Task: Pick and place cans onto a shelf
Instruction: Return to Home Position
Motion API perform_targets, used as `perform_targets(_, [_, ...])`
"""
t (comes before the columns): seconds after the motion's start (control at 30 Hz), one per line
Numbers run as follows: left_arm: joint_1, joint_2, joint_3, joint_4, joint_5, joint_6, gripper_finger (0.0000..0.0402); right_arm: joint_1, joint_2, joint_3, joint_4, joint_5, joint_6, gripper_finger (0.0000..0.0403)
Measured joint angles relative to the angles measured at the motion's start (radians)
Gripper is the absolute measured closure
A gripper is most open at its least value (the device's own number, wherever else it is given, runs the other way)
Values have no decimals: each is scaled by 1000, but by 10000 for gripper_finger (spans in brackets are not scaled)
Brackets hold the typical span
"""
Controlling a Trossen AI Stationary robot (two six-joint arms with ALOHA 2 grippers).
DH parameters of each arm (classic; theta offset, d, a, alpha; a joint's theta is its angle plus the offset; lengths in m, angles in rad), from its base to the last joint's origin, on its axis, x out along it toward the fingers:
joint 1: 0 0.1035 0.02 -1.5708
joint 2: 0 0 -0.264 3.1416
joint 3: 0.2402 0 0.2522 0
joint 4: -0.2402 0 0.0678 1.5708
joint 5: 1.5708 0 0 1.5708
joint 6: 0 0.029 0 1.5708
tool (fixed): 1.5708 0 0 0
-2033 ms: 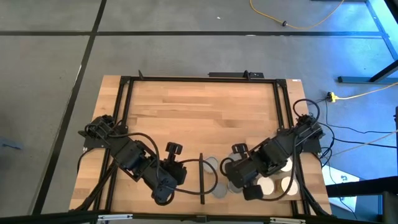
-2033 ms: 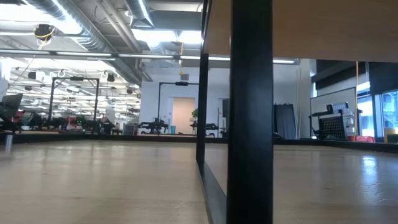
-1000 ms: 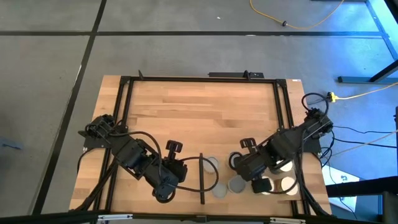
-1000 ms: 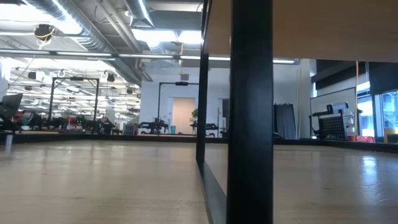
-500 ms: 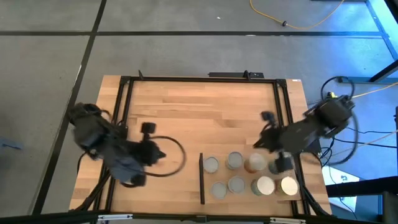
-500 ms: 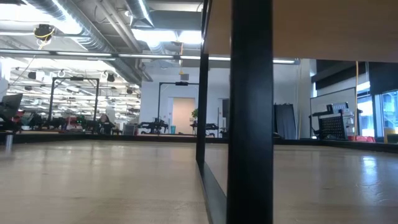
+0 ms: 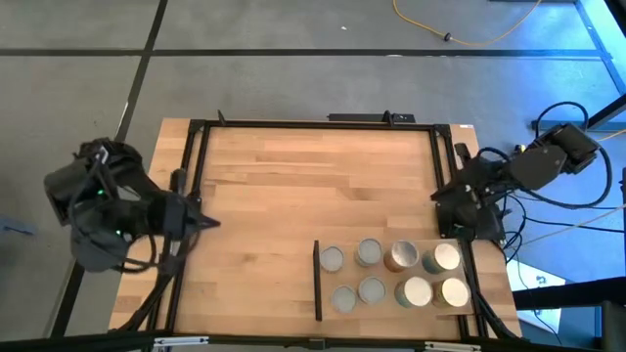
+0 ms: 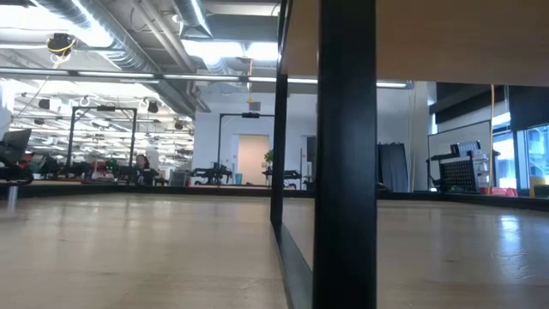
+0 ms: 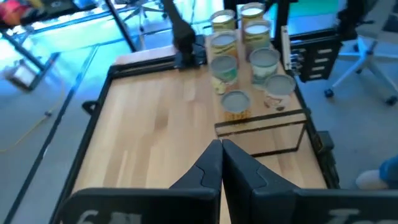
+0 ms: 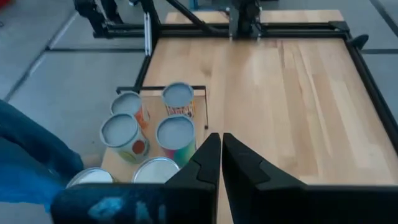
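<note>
Noting eight cans standing upright on the shelf, in two rows of four, all on the right arm's side of the strip. Finding the first can of each row just beside the strip but not touching it, the others running away from the strip with tops close together. Logging silver tops nearer the strip, white and golden tops farther from it. Reading red, orange and green labels on the can sides in the wrist views. Recording the left gripper hanging well apart from the strip, on the side away from the cans, at the left rail of the table, jaws pressed together and gripping nothing. Recording the right gripper hanging raised beyond the cans from the strip, by the table's right rail, jaws likewise pressed together and gripping nothing. Marking both grippers as standing clear of the cans and of the shelf.
</note>
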State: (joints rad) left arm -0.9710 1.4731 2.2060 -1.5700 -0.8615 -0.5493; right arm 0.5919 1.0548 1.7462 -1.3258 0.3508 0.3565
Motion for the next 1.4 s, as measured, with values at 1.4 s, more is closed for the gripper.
perform_targets(1.4, [-79, -1433, -1501, 1083, 222, 493, 401, 0, -743, -894, 577, -3, 84, 383])
